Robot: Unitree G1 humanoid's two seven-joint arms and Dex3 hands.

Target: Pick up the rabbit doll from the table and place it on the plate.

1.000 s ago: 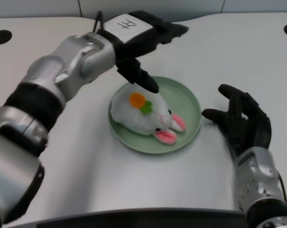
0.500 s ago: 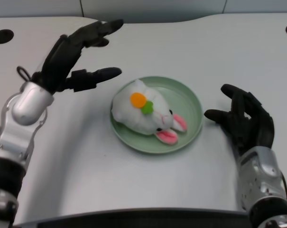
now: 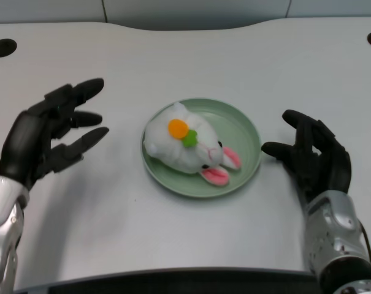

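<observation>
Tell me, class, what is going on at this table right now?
A humanoid robot has a white rabbit doll lying on a green plate in the middle of the white table. Its left hand is off to the left of the plate, fingers spread and holding nothing, apart from the doll. The placing looks done.

White rabbit doll (image 3: 184,146) w/ pink ears, orange-green carrot; green plate (image 3: 243,131); white table (image 3: 173,55).

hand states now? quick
Left hand: open, holding nothing, fingers spread, apart from the plate.
Right hand: open, holding nothing, beside the plate.
Rabbit doll: on the plate, untouched.
</observation>
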